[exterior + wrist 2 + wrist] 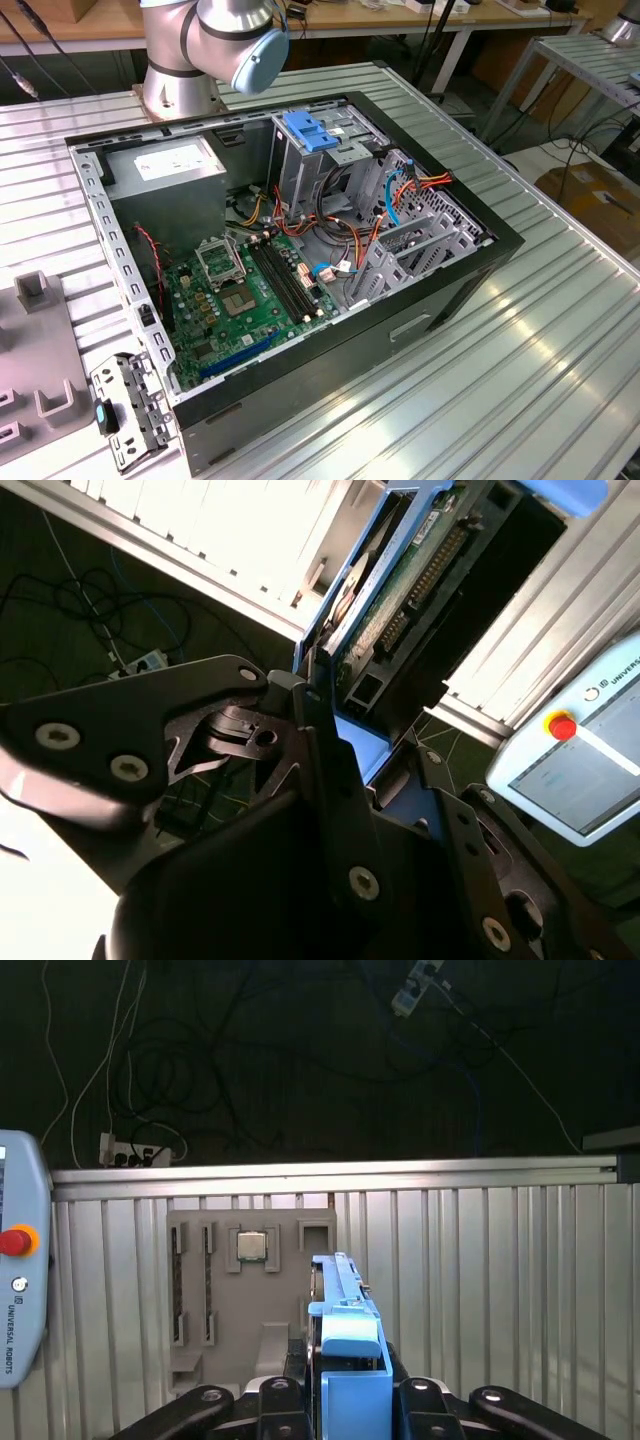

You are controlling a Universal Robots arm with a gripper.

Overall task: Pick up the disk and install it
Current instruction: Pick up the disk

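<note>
The gripper is clenched on the disk. In both wrist views the disk's blue frame stands on edge between the fingers, with the ribbed metal table and, in the first, a grey tray behind it. In the exterior view, the arm's base stands at eleven o'clock from the open computer case.

arm: silver tube, light-blue joint cap | end effector: black links, silver screws

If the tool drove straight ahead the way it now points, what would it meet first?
Likely the grey fixture tray on the ribbed table: the disk clamped in the tool leads and lines up with the tray's edge in the first wrist view. Depth is unclear.
</note>
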